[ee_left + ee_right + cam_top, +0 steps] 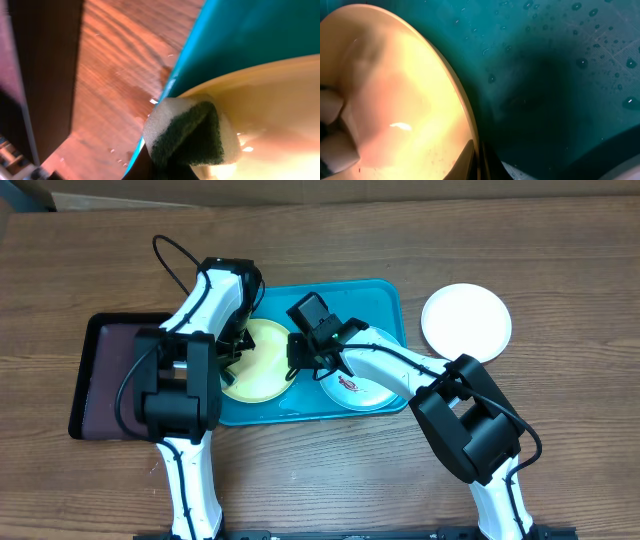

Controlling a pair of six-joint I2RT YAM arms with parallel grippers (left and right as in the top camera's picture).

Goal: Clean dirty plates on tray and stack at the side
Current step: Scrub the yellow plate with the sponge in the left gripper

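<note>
A yellow-green plate (262, 365) lies on the left half of the turquoise tray (380, 298). My left gripper (236, 345) is shut on a green-and-white sponge (187, 132), which presses on the plate's left part (270, 100) near its rim. My right gripper (300, 362) is shut on the same plate's right rim (470, 135), one finger above it and one below. A light blue plate (358, 388) with a red smear lies on the tray's right half, partly under the right arm. A white plate (465, 322) rests on the table to the right of the tray.
A black tray (100, 375) lies on the wooden table just left of the turquoise one, partly under the left arm. Water drops dot the turquoise tray's floor (560, 60) and the wood (115, 150) beside it.
</note>
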